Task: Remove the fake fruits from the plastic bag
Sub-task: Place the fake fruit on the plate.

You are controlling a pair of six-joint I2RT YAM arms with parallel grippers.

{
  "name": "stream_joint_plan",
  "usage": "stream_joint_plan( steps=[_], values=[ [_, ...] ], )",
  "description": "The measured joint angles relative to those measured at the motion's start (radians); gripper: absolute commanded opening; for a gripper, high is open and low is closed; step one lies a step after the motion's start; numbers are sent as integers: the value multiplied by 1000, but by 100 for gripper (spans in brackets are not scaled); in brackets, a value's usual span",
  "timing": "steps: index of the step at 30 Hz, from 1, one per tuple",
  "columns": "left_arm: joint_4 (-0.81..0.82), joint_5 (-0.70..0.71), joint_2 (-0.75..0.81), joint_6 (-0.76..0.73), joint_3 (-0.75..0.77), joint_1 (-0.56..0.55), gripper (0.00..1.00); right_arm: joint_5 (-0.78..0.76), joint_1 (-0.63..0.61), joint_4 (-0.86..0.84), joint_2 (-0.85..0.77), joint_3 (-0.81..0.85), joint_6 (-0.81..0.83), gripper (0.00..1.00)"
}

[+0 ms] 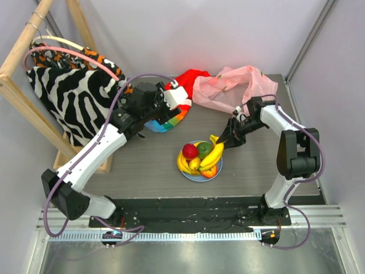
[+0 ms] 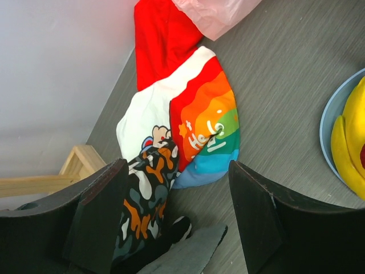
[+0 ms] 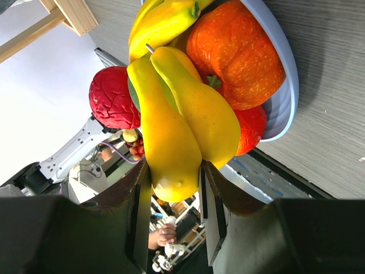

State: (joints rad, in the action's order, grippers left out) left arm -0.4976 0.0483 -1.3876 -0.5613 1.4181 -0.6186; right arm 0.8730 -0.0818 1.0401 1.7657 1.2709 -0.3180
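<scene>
"Scanning the far side, what do we have around us?"

"At the far left a zebra cloth (image 1: pixel 63 94) hangs on a wooden rack (image 1: pixel 17 63). A red cloth (image 1: pixel 191 77) lies at the far edge. The bag (image 1: pixel 228 88) lies crumpled on the table (image 1: pixel 142 165) just right of it, overlapping it. A rainbow cloth (image 1: pixel 165 123) lies nearer, left of centre."

"Does anything stand in our way?"

"Our left gripper (image 2: pixel 177 171) hovers over the rainbow cloth, jaws wide with nothing between them. A camouflage cloth (image 2: pixel 145 200) shows under it too. It is well apart from the bag."

"And the plate (image 1: pixel 201 178)?"

"Near centre, it holds the fruits (image 1: pixel 199 160), heaped together: bananas (image 3: pixel 171 114), a second bunch (image 1: pixel 183 165), a red fruit (image 1: pixel 190 150), a green fruit (image 1: pixel 203 149) and an orange fruit (image 3: pixel 234 57). Our right gripper (image 3: pixel 173 171) is clamped on the tip of the bananas, which lie against the pile. We cannot tell whether anything is inside the bag."
</scene>
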Motion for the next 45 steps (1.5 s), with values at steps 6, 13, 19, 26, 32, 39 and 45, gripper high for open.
stream_joint_plan(
  steps=[6, 13, 19, 26, 32, 39, 45],
  values=[
    [0, -6, 0, 4, -1, 2, 75, -1, -6, 0, 14, 0, 0, 20],
    [0, -8, 0, 5, -9, 8, 75, -3, -15, 0, 27, 0, -2, 47],
    [0, -15, 0, 5, -14, 13, 75, -7, -16, 2, 30, 0, -7, 58],
    [0, -19, 0, 5, -14, 17, 75, -7, -17, 3, 31, 0, -7, 62],
    [0, -24, 0, 5, -14, 19, 75, -8, -17, 4, 31, 0, -6, 65],
    [0, -25, 0, 5, -14, 19, 75, -26, -17, 15, 31, 0, 6, 66],
    [0, -27, 0, 5, -19, 19, 75, -53, -17, 34, 31, -6, 29, 37]
  ],
)
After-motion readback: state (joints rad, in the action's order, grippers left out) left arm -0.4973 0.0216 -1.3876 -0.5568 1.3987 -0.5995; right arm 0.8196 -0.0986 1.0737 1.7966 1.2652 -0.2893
